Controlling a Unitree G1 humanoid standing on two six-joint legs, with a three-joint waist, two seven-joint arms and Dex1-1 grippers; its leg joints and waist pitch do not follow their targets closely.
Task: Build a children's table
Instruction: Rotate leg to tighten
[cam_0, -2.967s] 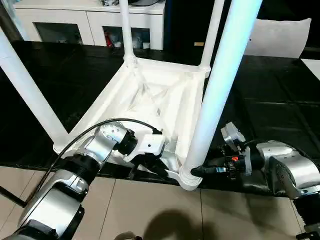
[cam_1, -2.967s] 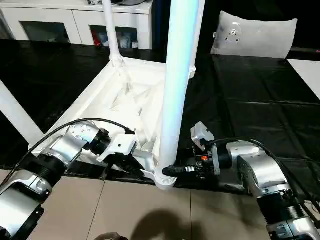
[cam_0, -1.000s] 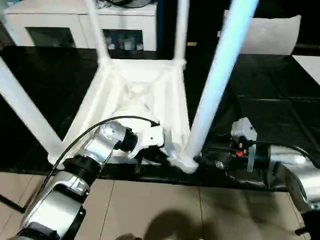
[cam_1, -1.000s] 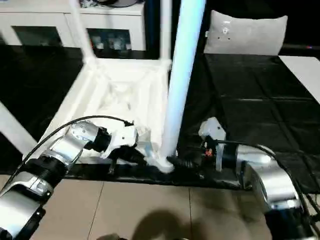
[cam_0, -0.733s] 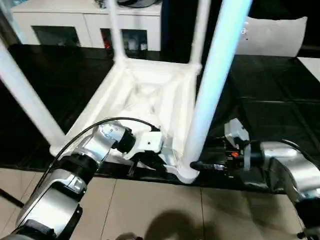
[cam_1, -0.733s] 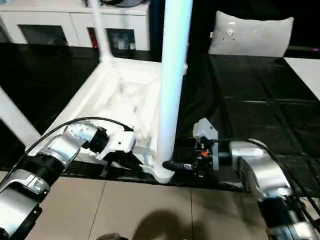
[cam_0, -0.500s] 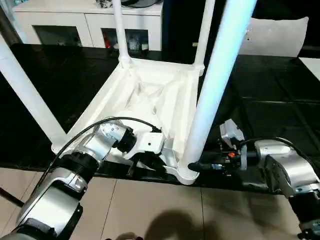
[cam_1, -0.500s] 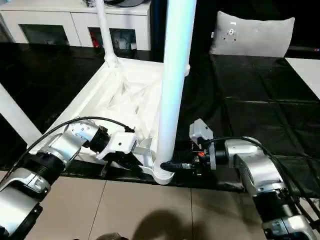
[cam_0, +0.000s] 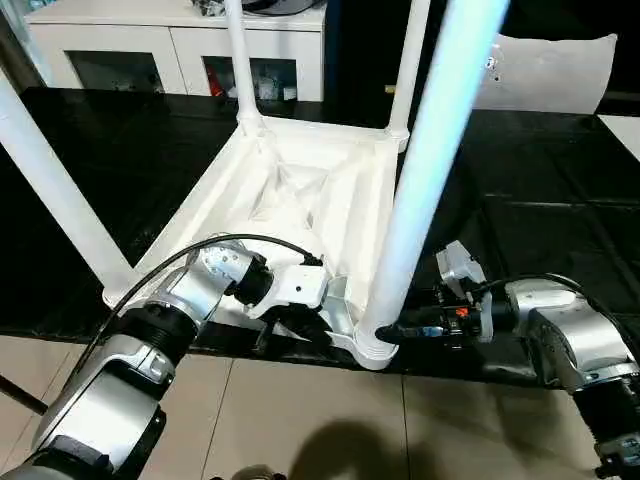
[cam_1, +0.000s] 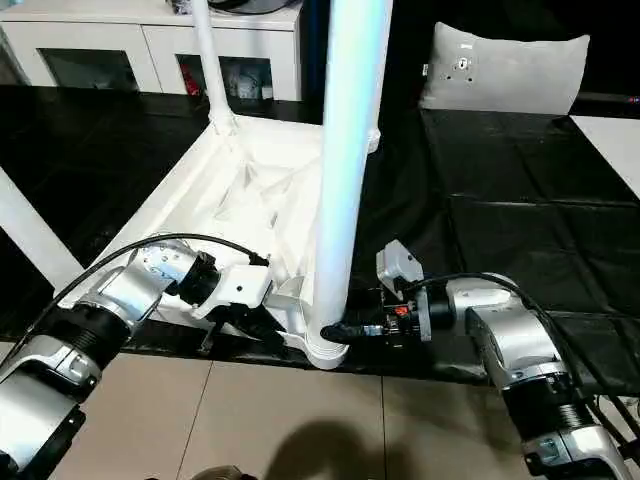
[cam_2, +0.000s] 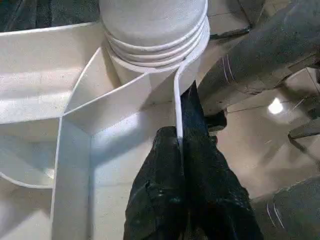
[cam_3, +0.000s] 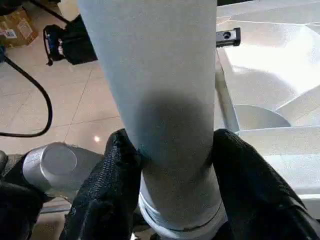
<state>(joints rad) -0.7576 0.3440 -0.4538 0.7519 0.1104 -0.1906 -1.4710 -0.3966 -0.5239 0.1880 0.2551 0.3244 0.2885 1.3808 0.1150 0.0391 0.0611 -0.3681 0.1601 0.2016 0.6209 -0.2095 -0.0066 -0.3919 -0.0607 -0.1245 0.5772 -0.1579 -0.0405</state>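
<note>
Right gripper (cam_3: 170, 200) jaws clasp the near leg (cam_0: 425, 190) at its socket. Left gripper (cam_2: 181, 145) pinches the tabletop (cam_0: 300, 190) rib (upturned on black table (cam_0: 540, 200)). Leg likely seating.

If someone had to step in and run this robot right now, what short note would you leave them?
Left gripper: shut, pinching a thin rib of the white plastic rectangular tabletop, which lies upside down on the black table, by its near corner socket.
Right gripper: fingers on both sides of the base of the nearest long tapered white tube leg, just above that socket.
Done: all four legs stand upright in their corner sockets.
Left: probably confirm that the near leg is fully seated, release it, then turn the table upright.
</note>
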